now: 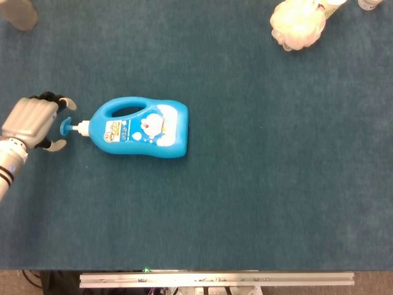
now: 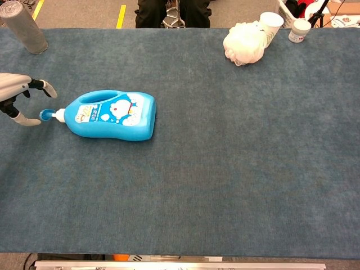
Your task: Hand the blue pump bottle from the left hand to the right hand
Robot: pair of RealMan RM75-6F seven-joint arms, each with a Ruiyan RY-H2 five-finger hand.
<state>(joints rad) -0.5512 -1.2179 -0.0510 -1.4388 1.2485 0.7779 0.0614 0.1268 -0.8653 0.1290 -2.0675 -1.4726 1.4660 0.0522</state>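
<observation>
The blue pump bottle [image 1: 142, 129] [image 2: 111, 116] lies flat on the blue tablecloth, left of centre, with its pump head [image 1: 66, 126] pointing left and its handle on the far side. My left hand [image 1: 34, 121] [image 2: 17, 98] is just left of the pump head, fingers spread to either side of it, holding nothing. A small gap shows between the hand and the pump. My right hand is outside both views.
A grey cylinder [image 2: 22, 26] stands at the far left corner. A white bath pouf [image 2: 243, 44], a white cup [image 2: 271, 23] and a small jar [image 2: 298, 30] sit at the far right. The table's front edge has a metal rail [image 1: 215, 279].
</observation>
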